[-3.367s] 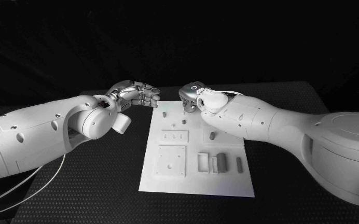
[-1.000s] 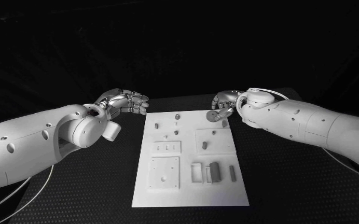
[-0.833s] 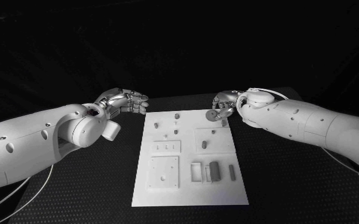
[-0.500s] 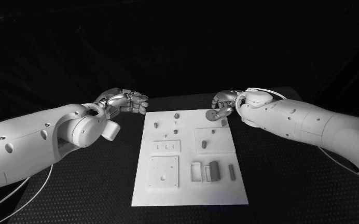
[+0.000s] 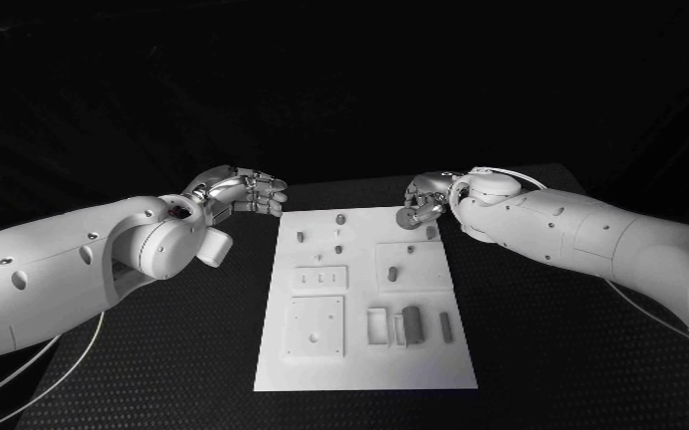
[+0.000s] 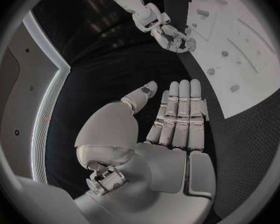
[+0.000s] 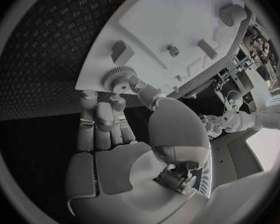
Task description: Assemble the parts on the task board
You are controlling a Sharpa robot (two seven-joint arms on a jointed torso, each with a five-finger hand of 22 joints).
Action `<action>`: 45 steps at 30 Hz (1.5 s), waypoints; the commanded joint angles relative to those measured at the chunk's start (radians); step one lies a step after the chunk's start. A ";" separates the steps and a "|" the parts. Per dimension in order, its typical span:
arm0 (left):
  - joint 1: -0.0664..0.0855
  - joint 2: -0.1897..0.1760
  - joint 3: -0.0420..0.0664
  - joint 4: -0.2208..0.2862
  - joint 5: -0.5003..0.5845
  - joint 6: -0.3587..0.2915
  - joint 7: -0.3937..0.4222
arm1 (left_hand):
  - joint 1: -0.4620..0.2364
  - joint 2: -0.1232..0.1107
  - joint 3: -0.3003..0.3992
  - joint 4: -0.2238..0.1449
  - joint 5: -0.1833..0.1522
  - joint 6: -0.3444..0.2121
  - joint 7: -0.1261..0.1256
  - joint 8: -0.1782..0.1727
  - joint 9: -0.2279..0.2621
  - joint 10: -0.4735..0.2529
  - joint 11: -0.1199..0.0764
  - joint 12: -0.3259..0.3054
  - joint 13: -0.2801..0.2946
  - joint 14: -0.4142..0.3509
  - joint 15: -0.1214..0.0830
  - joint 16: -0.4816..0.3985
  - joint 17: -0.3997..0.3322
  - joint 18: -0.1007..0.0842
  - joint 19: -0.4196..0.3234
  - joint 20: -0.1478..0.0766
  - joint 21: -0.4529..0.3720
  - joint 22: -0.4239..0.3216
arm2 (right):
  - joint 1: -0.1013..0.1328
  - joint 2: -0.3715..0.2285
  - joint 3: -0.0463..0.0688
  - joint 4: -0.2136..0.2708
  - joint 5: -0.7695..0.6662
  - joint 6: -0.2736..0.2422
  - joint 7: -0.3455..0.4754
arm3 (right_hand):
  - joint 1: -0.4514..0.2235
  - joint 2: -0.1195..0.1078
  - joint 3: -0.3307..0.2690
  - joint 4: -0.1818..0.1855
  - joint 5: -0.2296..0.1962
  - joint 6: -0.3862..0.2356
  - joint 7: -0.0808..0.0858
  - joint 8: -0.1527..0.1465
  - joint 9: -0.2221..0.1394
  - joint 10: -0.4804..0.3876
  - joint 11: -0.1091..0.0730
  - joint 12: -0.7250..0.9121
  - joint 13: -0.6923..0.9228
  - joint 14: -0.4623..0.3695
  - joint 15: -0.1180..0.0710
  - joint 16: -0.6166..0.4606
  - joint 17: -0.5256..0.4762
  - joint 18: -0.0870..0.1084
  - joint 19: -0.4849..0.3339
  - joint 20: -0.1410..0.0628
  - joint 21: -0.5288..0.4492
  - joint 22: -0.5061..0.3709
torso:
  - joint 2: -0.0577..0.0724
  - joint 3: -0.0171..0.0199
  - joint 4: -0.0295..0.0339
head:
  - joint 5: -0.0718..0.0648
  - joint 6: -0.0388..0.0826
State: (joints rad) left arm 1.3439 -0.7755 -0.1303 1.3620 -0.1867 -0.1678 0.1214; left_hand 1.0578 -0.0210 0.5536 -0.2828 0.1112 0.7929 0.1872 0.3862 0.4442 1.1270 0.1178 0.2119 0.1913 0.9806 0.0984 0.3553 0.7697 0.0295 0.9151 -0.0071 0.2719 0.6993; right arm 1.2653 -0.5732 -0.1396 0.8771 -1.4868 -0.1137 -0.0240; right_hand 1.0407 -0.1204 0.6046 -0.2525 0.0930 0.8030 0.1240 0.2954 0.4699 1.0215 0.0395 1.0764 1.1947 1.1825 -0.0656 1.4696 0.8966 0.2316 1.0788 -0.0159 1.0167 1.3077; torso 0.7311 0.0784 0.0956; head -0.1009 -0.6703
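Task board (image 5: pixel 366 296) lies flat in the middle of the black table (image 5: pixel 172 350), long side running near to far, between the 2 arms.

Change over the last 3.4 s: both hands were close together over the far edge of the board; they are now apart, each drawn out toward its own side. The whole head picture also shifted, so some of this is camera motion. Over the last 1 s there is almost no further movement.

Right hand (image 5: pixel 425 201) sits at the far right corner of the board, pinching a small toothed gear (image 7: pixel 118 79) between thumb and fingertip; its other fingers are curled loosely alongside. In the right wrist view the gear hangs just at the board's edge, not seated on anything.

Left hand (image 5: pixel 247 194) hovers off the far left corner of the board, over the table. Its fingers (image 6: pixel 180 112) lie straight and side by side, thumb apart, holding nothing.

Other parts: several small pegs (image 5: pixel 339 234) in the far section, a slotted plate (image 5: pixel 319 278) mid-left, upright blocks (image 5: pixel 411 322) near right.

Judgement: the gear looks freshly picked up and ready to place. Next step is probably lowering it onto its post, which needs careful alignment. Assembly appears to be at an early stage.
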 commanded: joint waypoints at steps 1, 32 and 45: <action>0.001 0.001 0.001 0.003 -0.005 0.015 0.012 | -0.008 -0.005 -0.001 0.001 -0.004 0.007 0.003 -0.005 -0.001 0.008 -0.001 -0.006 0.001 0.007 0.000 -0.007 0.002 0.010 0.004 0.005 -0.004 0.002 | -0.002 0.001 0.000 -0.003 0.000 0.023 0.009 | 0.001 0.016 0.002 -0.011 0.002 0.049 0.022 0.011 0.004 0.000 -0.005 0.008 -0.004 0.001 -0.006 0.004 0.001 0.030 -0.004 -0.002 0.008 0.020 | 0.000 -0.0001 -0.0009 | 0.001 -0.005; 0.001 0.002 0.001 0.001 -0.005 0.018 0.010 | -0.008 -0.005 -0.001 0.001 -0.004 0.007 0.003 -0.005 -0.002 0.008 -0.001 -0.008 0.002 0.008 -0.001 -0.010 0.005 0.010 0.004 0.005 -0.005 0.003 | -0.030 0.035 -0.016 -0.065 -0.063 0.062 0.000 | -0.008 0.024 0.002 -0.023 0.002 0.067 0.023 0.013 0.011 -0.006 -0.004 0.014 -0.021 -0.001 -0.005 0.001 -0.001 0.030 -0.007 0.000 0.008 0.019 | 0.000 0.0006 -0.0011 | 0.002 -0.022; 0.001 0.005 0.001 -0.003 -0.005 0.020 0.010 | -0.008 -0.005 -0.001 0.001 -0.004 0.007 0.003 -0.005 -0.003 0.008 0.000 -0.009 0.002 0.008 -0.001 -0.011 0.006 0.010 0.004 0.005 -0.006 0.003 | -0.037 0.041 -0.021 -0.071 -0.054 0.108 0.024 | -0.018 0.039 0.004 -0.017 0.002 0.094 0.018 0.023 0.018 -0.006 -0.008 0.020 -0.028 -0.002 -0.008 0.002 -0.001 0.030 -0.009 0.002 0.008 0.019 | -0.001 0.0001 -0.0019 | 0.003 -0.029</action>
State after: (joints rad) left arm 1.3439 -0.7716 -0.1302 1.3584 -0.1891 -0.1638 0.1207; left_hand 1.0578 -0.0210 0.5536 -0.2828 0.1112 0.7929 0.1872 0.3862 0.4425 1.1270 0.1178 0.2081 0.1927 0.9806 0.0984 0.3475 0.7740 0.0294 0.9151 -0.0071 0.2719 0.7007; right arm 1.2550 -0.5337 -0.1458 0.8124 -1.5244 -0.1305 -0.0034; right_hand 1.0250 -0.0877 0.6073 -0.2692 0.0929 0.8134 0.1151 0.3132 0.4849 1.0206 0.0336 1.0930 1.1672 1.1826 -0.0656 1.4696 0.8961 0.2320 1.0769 -0.0138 1.0205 1.3077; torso 0.7304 0.0788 0.0939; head -0.0985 -0.6982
